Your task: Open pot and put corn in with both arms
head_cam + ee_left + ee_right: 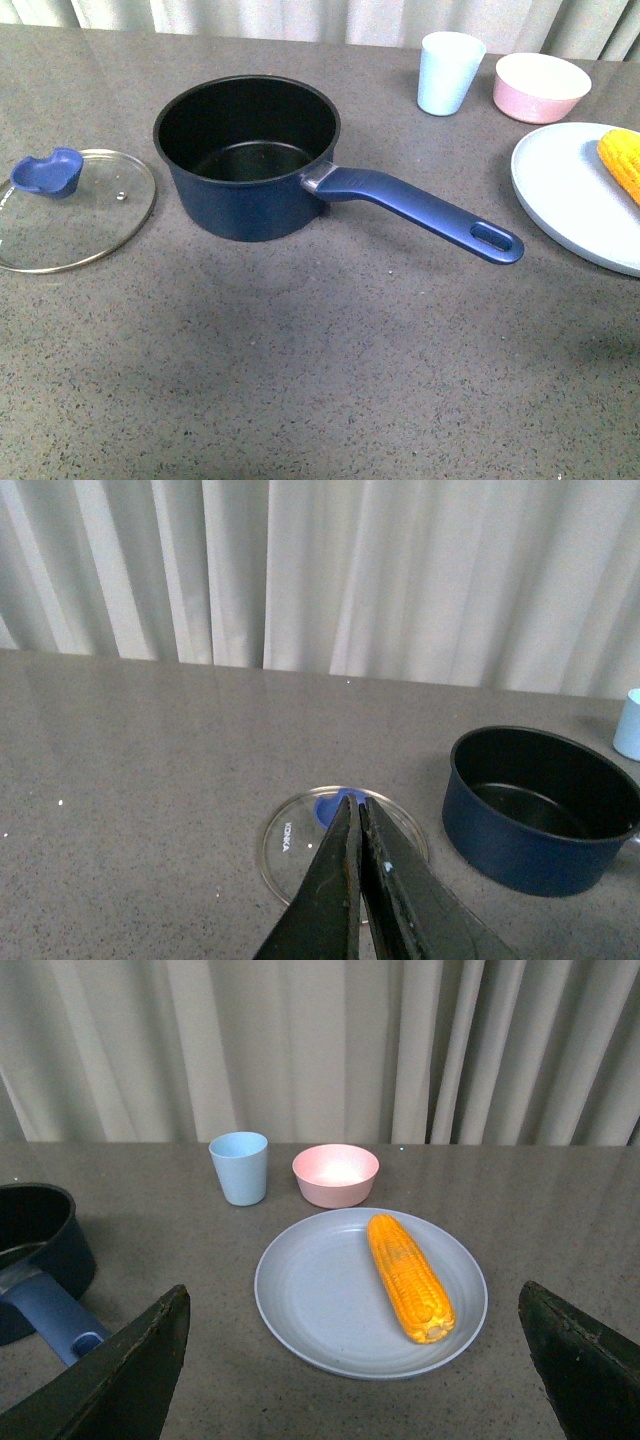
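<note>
The dark blue pot (247,160) stands open on the grey table, its handle (420,208) pointing right; it also shows in the left wrist view (540,810) and the right wrist view (35,1250). Its glass lid (70,205) with the blue knob (47,171) lies flat on the table left of the pot. The yellow corn (408,1275) lies on a pale plate (320,1300) at the right; only its end shows in the front view (622,160). My left gripper (358,815) is shut and empty above the lid (290,845). My right gripper (355,1360) is open wide, short of the plate.
A light blue cup (449,72) and a pink bowl (541,86) stand at the back right, behind the plate (570,195). Curtains hang behind the table. Neither arm shows in the front view.
</note>
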Robot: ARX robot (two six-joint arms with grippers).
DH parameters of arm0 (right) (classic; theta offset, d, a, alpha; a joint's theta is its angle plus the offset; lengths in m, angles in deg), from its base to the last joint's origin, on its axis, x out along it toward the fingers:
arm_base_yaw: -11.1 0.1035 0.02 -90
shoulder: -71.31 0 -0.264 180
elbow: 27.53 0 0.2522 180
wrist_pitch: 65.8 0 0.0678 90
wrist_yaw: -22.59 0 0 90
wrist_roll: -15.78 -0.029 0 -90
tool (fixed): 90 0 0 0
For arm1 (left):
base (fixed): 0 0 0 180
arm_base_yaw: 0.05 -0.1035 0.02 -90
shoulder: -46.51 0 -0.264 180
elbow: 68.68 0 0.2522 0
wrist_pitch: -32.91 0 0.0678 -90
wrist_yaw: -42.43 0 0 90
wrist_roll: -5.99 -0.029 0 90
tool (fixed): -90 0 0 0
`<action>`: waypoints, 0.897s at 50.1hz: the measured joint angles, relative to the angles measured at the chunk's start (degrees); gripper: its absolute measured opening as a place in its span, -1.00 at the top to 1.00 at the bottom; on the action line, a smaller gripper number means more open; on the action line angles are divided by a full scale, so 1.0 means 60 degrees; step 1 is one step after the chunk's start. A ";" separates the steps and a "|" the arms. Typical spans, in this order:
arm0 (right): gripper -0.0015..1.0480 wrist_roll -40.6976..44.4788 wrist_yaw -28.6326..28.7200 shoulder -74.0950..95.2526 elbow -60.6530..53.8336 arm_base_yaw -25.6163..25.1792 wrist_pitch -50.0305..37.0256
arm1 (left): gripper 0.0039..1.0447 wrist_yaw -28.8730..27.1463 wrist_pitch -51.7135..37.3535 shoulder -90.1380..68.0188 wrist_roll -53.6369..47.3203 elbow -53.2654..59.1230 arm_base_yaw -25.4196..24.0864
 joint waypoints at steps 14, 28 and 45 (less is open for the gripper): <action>-0.83 0.0000 0.0004 0.0000 0.0000 0.0000 0.0000 | 0.97 0.0004 0.0062 0.0015 0.0000 0.0000 0.0000; -0.83 0.0000 0.0000 0.0000 0.0000 0.0000 0.0000 | 0.79 0.0000 0.0062 0.0015 0.0000 0.0000 0.0000; -0.83 0.0000 0.0000 0.0000 0.0000 0.0000 0.0000 | -0.33 0.0000 0.0062 0.0015 0.0000 0.0000 0.0000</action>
